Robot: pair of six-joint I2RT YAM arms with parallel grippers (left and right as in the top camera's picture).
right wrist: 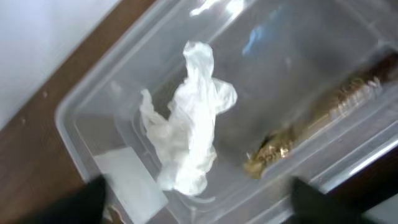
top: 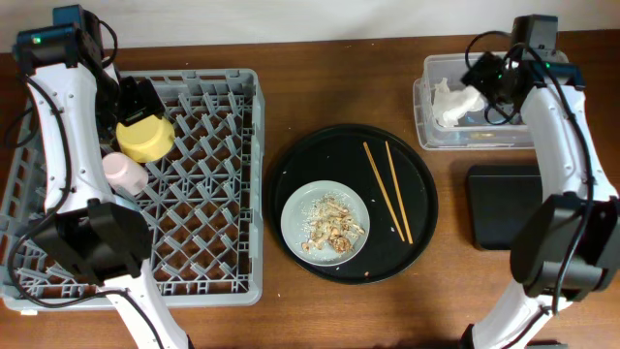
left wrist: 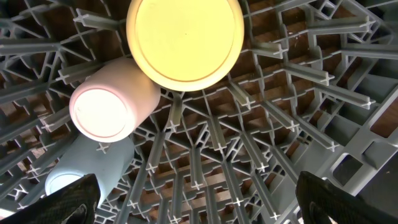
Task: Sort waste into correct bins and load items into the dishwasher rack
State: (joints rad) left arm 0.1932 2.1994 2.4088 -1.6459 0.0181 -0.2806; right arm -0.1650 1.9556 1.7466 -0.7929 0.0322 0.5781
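Note:
My right gripper (top: 481, 79) (right wrist: 202, 202) hangs open over the clear tub (top: 426, 136) (right wrist: 69, 118). Just beyond its fingertips, the crumpled white napkin (top: 451, 102) (right wrist: 186, 134) is in the tub, with a gold-brown wrapper (right wrist: 305, 124) beside it. My left gripper (top: 140, 100) (left wrist: 199, 205) is open and empty above the grey dishwasher rack (top: 223, 194) (left wrist: 280, 124). In the rack are the yellow bowl (top: 145, 139) (left wrist: 185, 37), the pink cup (top: 124, 172) (left wrist: 106, 109) and the light-blue cup (left wrist: 81, 168). The pale plate (top: 295, 208) carries food scraps (top: 329, 228).
A large round black tray (top: 320, 155) in the middle holds the plate and the pair of chopsticks (top: 387, 189). A shallow black rectangular tray (top: 504, 206) sits at the right, in front of the tub. Both arms' white links reach down the table's sides.

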